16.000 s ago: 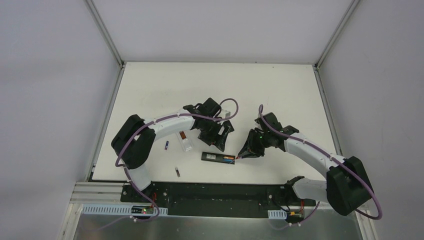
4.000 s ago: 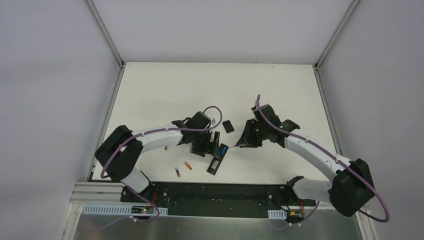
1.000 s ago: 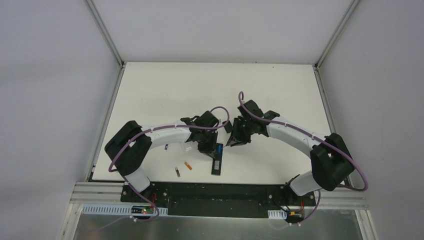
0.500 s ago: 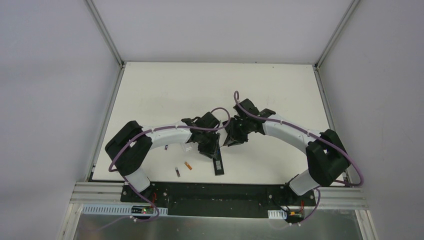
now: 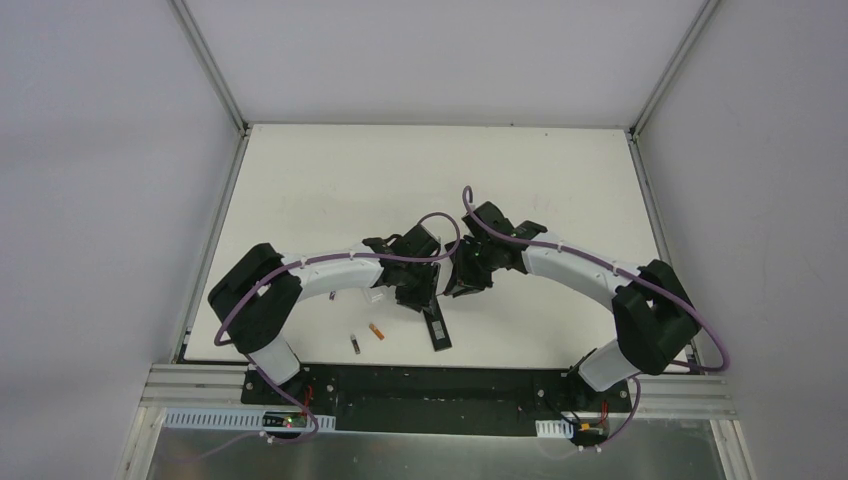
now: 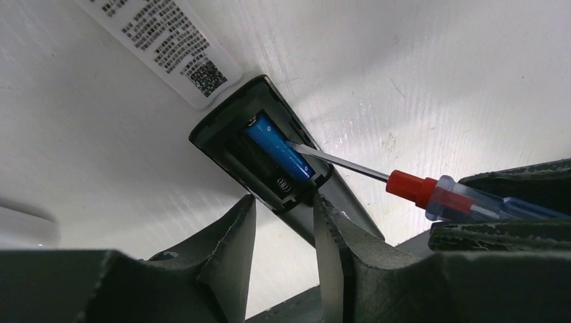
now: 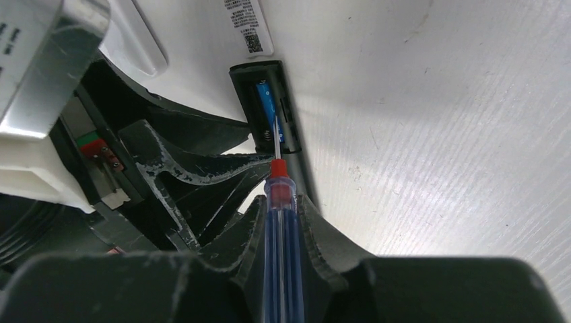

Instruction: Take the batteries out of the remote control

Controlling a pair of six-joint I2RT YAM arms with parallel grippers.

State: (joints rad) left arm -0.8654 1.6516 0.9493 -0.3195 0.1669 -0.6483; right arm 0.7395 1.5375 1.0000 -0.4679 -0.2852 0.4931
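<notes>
The black remote control (image 6: pixel 217 128) lies face down with its battery bay open, and one blue battery (image 6: pixel 279 149) sits in the bay. My left gripper (image 6: pixel 283 202) is open, its fingertips (image 6: pixel 236 232) astride the remote's end. My right gripper (image 7: pixel 279 215) is shut on the blue-handled screwdriver (image 7: pixel 279 192), whose metal tip rests on the blue battery (image 7: pixel 264 97). In the top view the two grippers (image 5: pixel 420 288) (image 5: pixel 463 278) meet over the remote's (image 5: pixel 438 330) far end. An orange battery (image 5: pixel 376 331) and a dark battery (image 5: pixel 355 343) lie loose on the table.
A white remote (image 6: pixel 168 47) with a printed label lies just beyond the black one, and it also shows in the right wrist view (image 7: pixel 246 27). The white table (image 5: pixel 330 180) is bounded by grey walls, with the arm bases along its near edge.
The right arm has swung left, bringing the screwdriver tip into the battery bay. The left gripper's jaws have partly closed around the remote. The orange battery has come out of the remote onto the table.
</notes>
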